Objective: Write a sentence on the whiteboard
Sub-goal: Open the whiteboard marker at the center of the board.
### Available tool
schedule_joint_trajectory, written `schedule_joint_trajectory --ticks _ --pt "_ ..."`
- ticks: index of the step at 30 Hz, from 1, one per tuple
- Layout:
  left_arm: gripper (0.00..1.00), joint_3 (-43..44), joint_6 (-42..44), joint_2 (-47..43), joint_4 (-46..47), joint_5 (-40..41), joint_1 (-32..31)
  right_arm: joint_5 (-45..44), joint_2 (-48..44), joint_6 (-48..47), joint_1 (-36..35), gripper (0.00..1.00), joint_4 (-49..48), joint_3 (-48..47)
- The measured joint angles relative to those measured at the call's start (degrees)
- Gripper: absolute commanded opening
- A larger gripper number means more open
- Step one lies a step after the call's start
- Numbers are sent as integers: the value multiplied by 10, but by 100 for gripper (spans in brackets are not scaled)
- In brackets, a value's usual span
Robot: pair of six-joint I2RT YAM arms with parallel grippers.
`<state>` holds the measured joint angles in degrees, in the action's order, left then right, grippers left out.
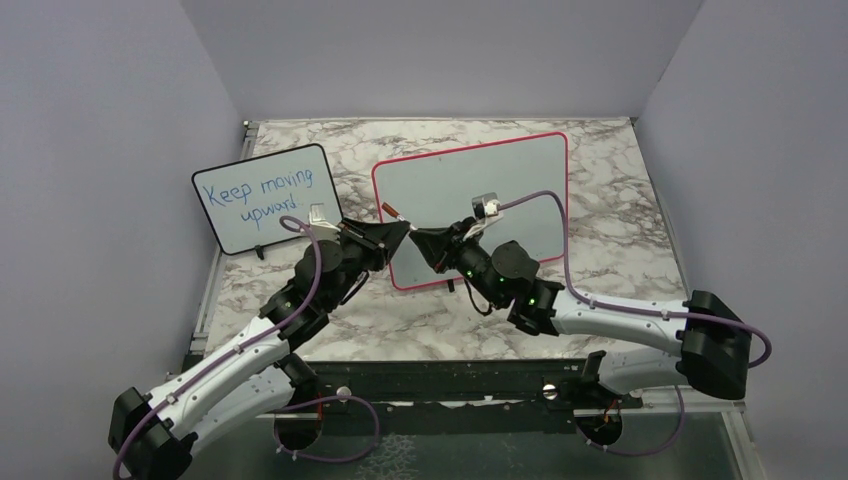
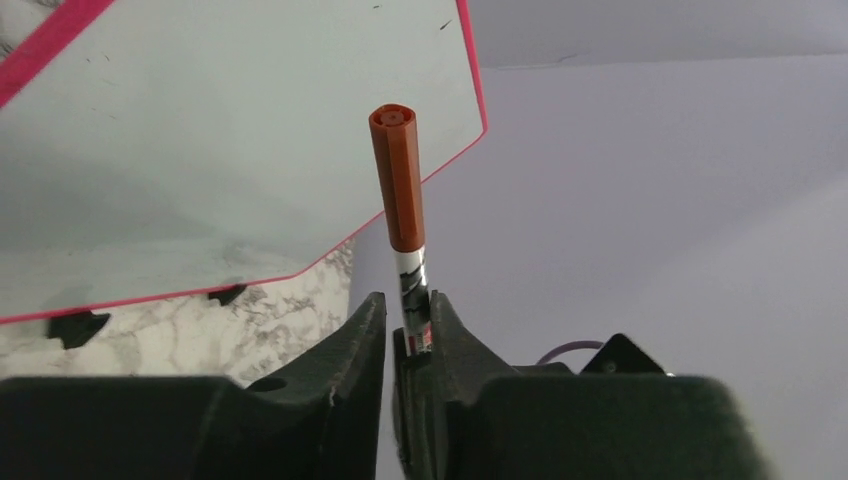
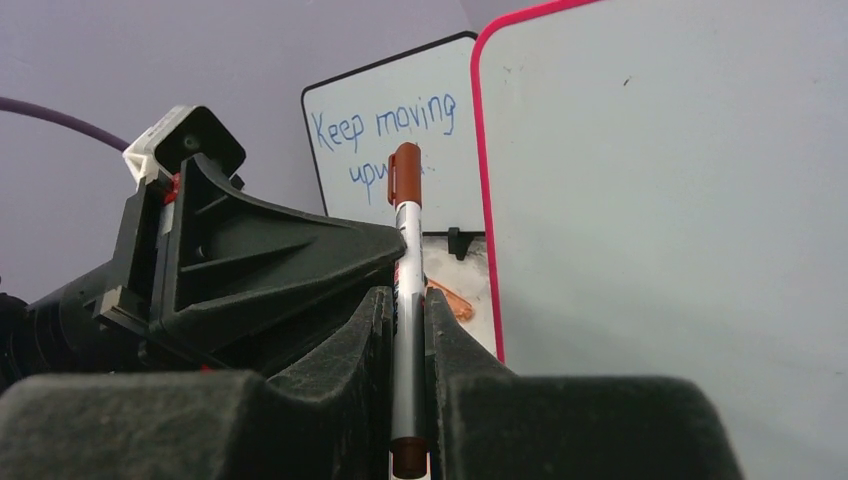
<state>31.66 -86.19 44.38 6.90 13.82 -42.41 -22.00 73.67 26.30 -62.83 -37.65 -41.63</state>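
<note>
A small black-framed board [image 1: 265, 200] at the far left of the counter reads "Keep moving upward" in blue. The left pincer [image 2: 408, 318] is letting go of the white barrel of a red-brown-capped marker [image 2: 398, 180], cap end up and toward the far left. The barrel print is illegible. The right pincer [image 3: 407, 305] grips the same barrel lower down. Behind them, centre-right, stands the large rounded-corner whiteboard [image 1: 500, 180] with a thin red-pink frame, long axis left to right, plain face toward the arms. The counter [image 1: 620, 230] is grey-veined marble pattern, and the walls [image 1: 430, 50] are lilac-grey.
</note>
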Motion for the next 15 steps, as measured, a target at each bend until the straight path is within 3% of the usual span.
schedule_joint_trajectory --ticks 7,11,15 --pt "54 -1 101 -26 -47 22 -1 16 -50 -36 0 1 84 -5" --pt "65 -1 203 -55 -74 39 -1 28 -79 -49 7 1 151 -15" --pt "68 1 317 -73 -90 39 -1 51 -112 -57 25 1 220 -26"
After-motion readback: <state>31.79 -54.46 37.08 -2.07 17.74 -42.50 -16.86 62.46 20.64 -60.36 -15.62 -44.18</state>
